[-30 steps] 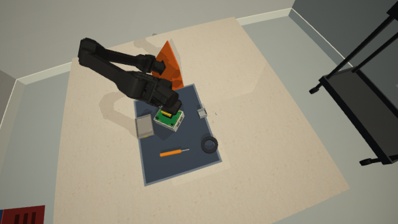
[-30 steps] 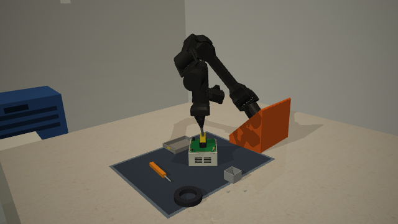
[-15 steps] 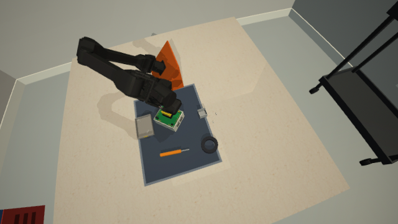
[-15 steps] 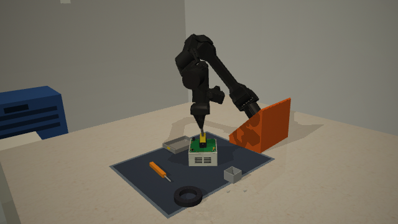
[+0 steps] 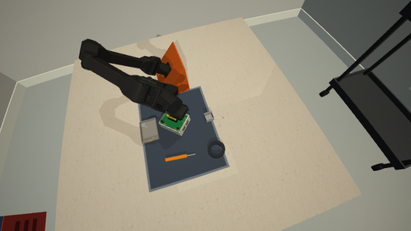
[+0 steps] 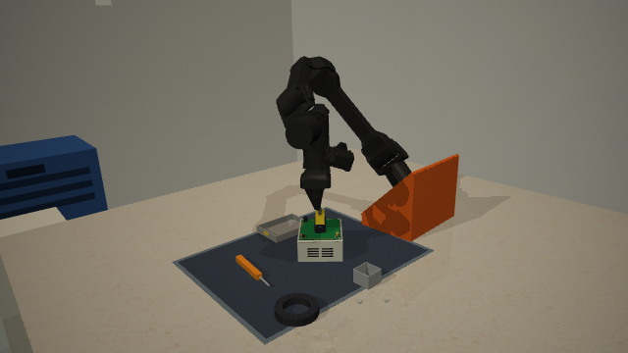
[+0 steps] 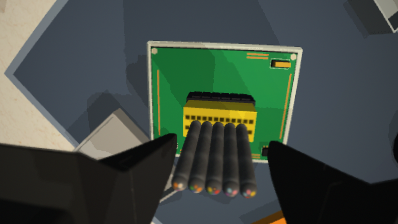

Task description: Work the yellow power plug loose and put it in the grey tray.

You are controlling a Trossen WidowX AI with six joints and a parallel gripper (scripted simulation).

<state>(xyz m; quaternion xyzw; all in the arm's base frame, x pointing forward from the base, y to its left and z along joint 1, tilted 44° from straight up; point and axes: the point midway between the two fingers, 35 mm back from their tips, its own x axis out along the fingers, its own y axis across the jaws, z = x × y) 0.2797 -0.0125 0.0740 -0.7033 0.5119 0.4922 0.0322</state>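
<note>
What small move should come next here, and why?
Probably lower the open gripper slightly, then close it: its fingers stand apart either side of the cable bundle, while the yellow plug still sits in its black socket.
</note>
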